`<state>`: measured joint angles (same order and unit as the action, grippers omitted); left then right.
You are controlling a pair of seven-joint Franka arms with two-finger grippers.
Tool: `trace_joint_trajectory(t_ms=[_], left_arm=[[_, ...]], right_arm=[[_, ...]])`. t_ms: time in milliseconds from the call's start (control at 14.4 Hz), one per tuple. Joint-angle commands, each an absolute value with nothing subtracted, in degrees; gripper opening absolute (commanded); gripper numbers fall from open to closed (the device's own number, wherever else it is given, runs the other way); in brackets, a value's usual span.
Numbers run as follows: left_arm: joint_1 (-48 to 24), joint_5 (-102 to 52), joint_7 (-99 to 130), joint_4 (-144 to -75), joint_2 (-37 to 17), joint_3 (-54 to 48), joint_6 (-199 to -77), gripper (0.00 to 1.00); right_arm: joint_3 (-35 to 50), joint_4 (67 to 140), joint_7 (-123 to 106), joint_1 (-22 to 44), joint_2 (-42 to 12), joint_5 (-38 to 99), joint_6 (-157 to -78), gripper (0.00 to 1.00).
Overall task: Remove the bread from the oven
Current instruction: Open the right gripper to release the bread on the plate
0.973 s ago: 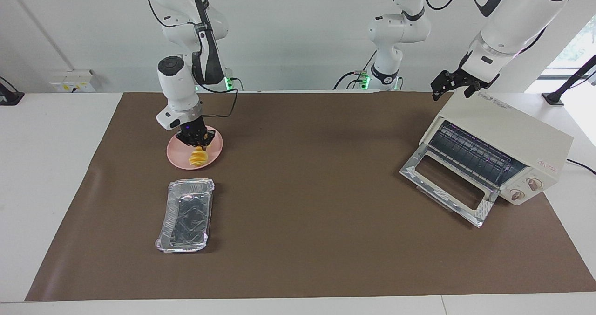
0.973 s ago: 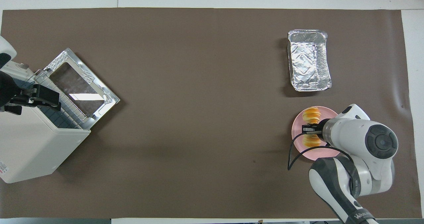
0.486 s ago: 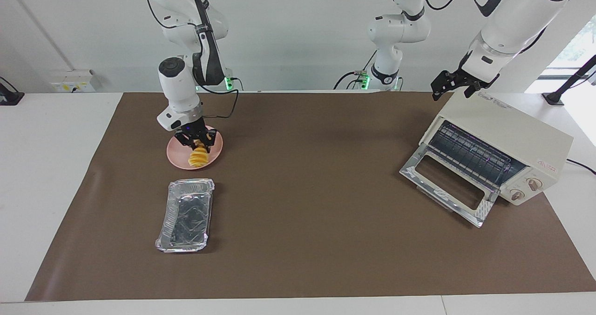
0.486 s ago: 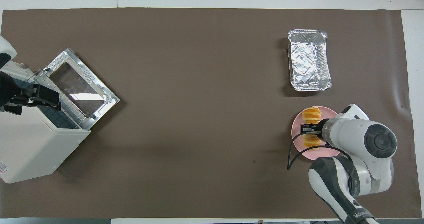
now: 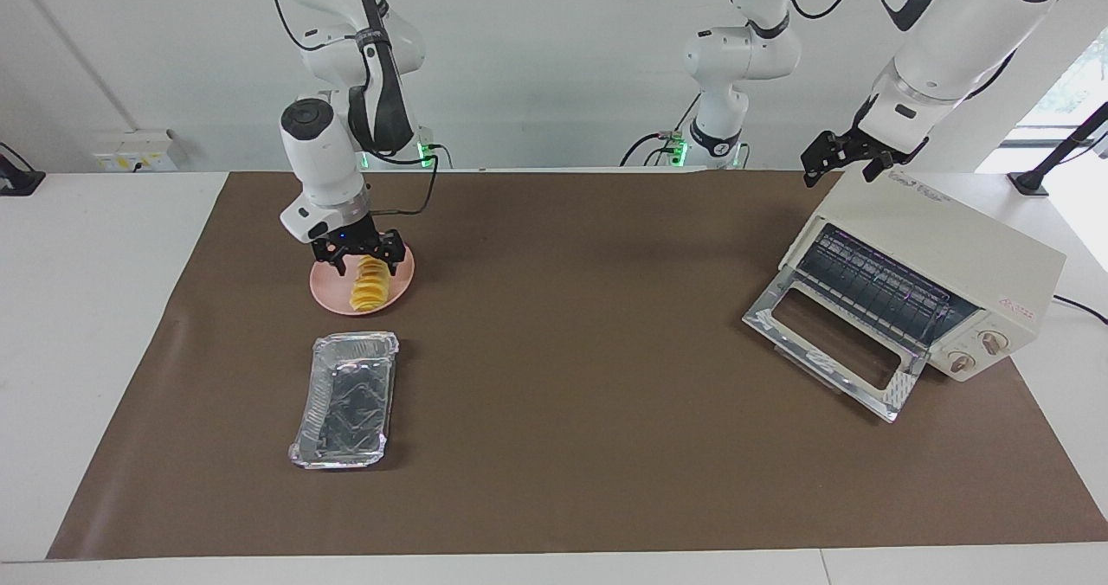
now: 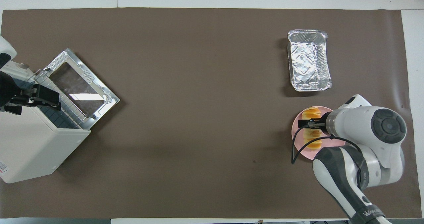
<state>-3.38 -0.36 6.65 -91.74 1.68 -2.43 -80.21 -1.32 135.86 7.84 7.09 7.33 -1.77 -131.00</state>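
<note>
The bread point(image 5: 368, 285) lies on a round pink plate point(image 5: 324, 292) at the right arm's end of the table. My right gripper point(image 5: 363, 254) hangs just above the bread, open and empty, with its fingers spread wider than the loaf. In the overhead view the gripper point(image 6: 306, 124) covers the middle of the bread point(image 6: 312, 142) on the plate point(image 6: 296, 138). The cream-white oven point(image 5: 939, 239) stands at the left arm's end with its door point(image 5: 822, 343) folded down and only its wire rack showing inside. My left gripper point(image 5: 838, 172) waits open over the oven's top edge.
A crinkled silver foil tray point(image 5: 346, 399) lies empty on the brown mat, farther from the robots than the plate; it also shows in the overhead view point(image 6: 308, 60). The oven point(image 6: 33, 144) and its open door point(image 6: 82, 84) take up the mat's corner.
My right gripper has opened, let go of the bread onto the plate and risen a little above it. The left arm has not moved.
</note>
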Motion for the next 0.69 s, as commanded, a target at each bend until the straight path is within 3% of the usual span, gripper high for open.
trace_joint_trajectory(t_ms=[0, 347, 625], left_arm=[[-2.81, -1.23, 6.94, -92.29, 2.64, -2.55, -80.07, 1.0], [-2.81, -1.23, 6.94, -92.29, 2.64, -2.55, -80.07, 1.0], [-2.81, -1.23, 6.94, -92.29, 2.64, -2.55, -80.07, 1.0]], right_arm=[[-1.23, 126.5, 4.32, 5.02, 7.12, -1.32, -122.11, 1.0], [-1.49, 113.4, -3.15, 1.24, 6.5, 0.35, -108.92, 1.0], [-1.67, 101.63, -9.84, -1.84, 6.5, 0.26, -92.07, 1.0]])
